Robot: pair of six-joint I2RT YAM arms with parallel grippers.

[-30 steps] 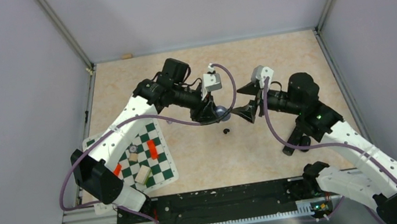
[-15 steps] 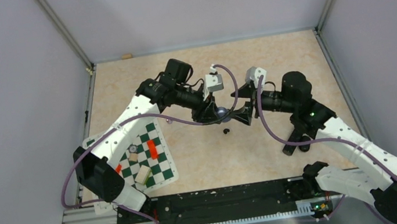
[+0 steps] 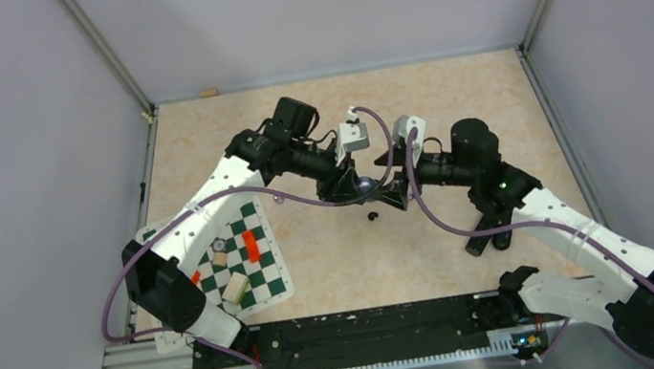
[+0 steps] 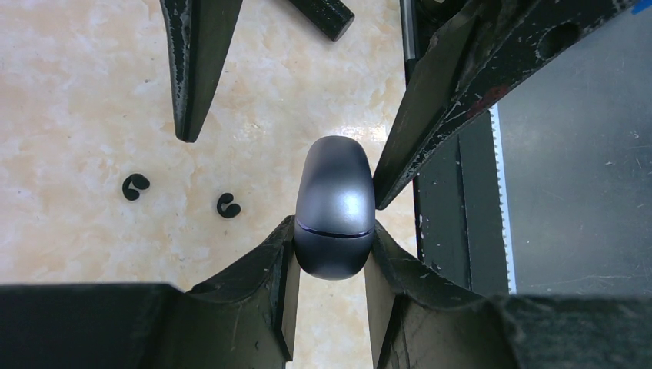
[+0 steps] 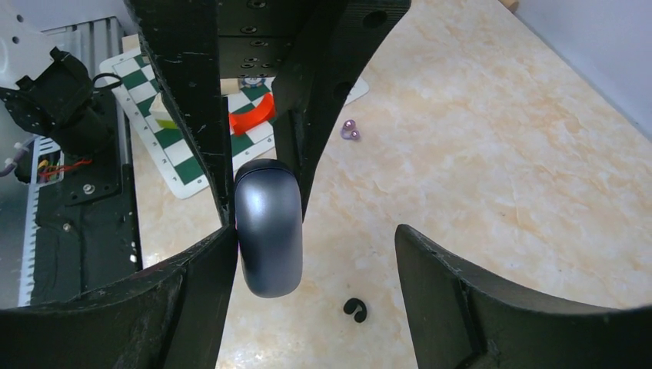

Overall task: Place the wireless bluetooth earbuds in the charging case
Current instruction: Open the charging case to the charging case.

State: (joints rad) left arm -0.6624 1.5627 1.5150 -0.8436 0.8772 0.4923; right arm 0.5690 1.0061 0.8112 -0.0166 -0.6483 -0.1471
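Observation:
The charging case (image 4: 335,200) is a smooth grey-lavender oval with its lid shut. My left gripper (image 4: 333,231) is shut on its lower half and holds it above the table at mid-table (image 3: 365,184). My right gripper (image 5: 315,234) is open and straddles the case's free end (image 5: 267,231) from the opposite side. One of its fingers (image 4: 438,100) touches the case and the other (image 4: 192,69) stands well apart. Tiny lilac earbuds (image 5: 350,131) lie together on the table beyond the case, toward the chessboard mat. They are visible in the top view.
A green-and-white chessboard mat (image 3: 237,255) with red pieces and a wooden block lies at the left front. Small black C-shaped bits (image 4: 135,187) (image 4: 227,205) (image 3: 373,216) lie on the table under the grippers. A long black cylinder (image 3: 489,234) lies by the right arm.
My right gripper has moved left to the case and now straddles it, one finger touching. My left gripper, holding the case, has barely moved.

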